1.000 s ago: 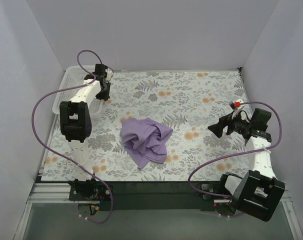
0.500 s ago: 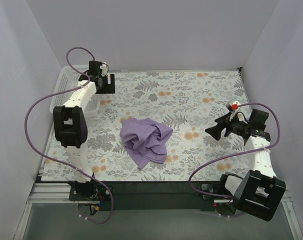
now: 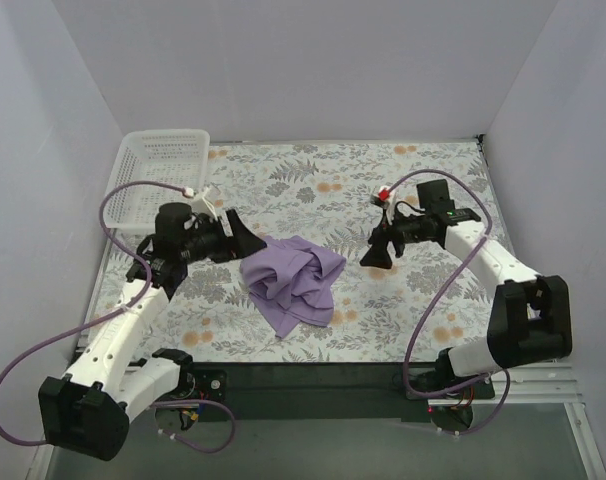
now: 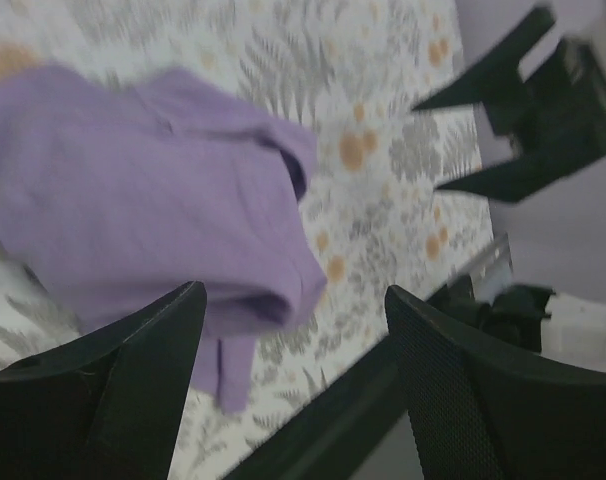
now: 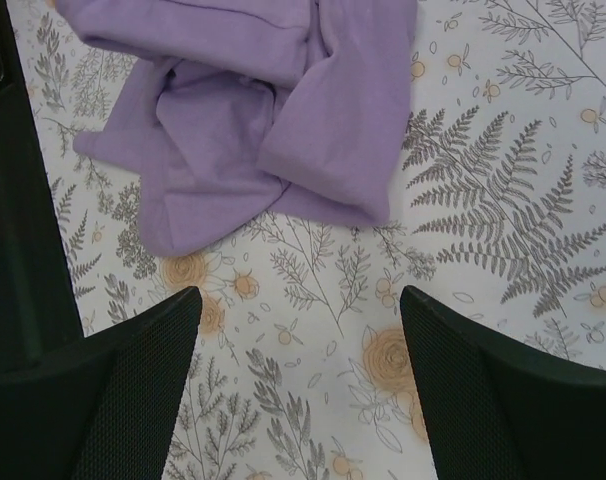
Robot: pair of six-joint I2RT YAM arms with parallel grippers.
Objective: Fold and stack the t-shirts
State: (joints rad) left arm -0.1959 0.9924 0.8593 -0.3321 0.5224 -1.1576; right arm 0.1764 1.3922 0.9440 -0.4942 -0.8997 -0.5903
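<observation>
From above, my left pincer [image 3: 251,238] gapes wide, and the crumpled t-shirt [image 3: 291,275] lies just in front of it on the desk [image 3: 423,180]. My right pincer [image 3: 374,250] is also wide, with the shirt ahead of it but apart.

Left wrist: the shirt [image 4: 143,190] fills the left part of the view beyond my spread fingers [image 4: 133,390].

Right wrist: the shirt [image 5: 253,110] lies ahead of my open fingers [image 5: 123,400].
</observation>
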